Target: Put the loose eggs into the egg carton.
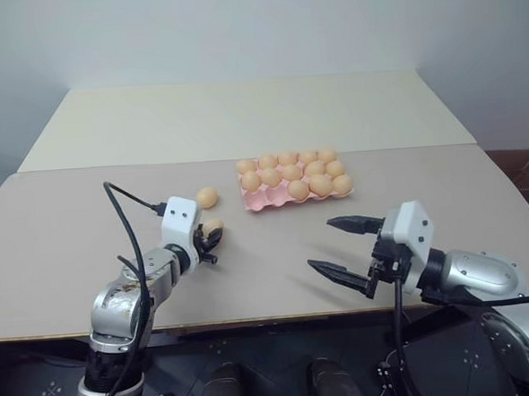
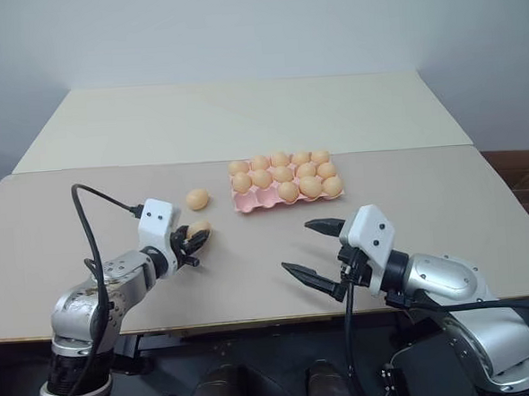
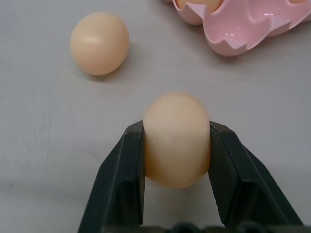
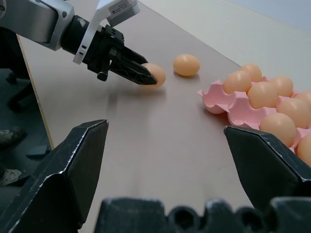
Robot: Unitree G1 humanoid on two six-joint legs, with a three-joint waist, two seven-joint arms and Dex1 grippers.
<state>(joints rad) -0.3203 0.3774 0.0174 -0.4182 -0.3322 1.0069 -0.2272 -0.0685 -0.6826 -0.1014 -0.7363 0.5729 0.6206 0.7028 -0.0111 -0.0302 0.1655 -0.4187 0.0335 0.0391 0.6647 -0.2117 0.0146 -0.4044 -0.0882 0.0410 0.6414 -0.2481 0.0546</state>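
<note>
- Head views: my left claw (image 1: 210,241) is clamped on one loose egg (image 1: 214,225) resting on the surface (image 1: 69,228), toward its near-left part; a second loose egg (image 1: 207,197) lies just beyond. The egg carton (image 1: 257,201) sits mid-surface, thirteen eggs in its cups by my count, front-left cups bare.
- Left wrist view: both fingers (image 3: 124,170) press the egg's (image 3: 177,140) flanks; I judge a straight, slow lift wise, pressure unchanged.
- Right wrist view: my right claw (image 4: 165,165) hangs spread wide, empty, well off the carton's (image 4: 221,99) empty corner cup.
</note>
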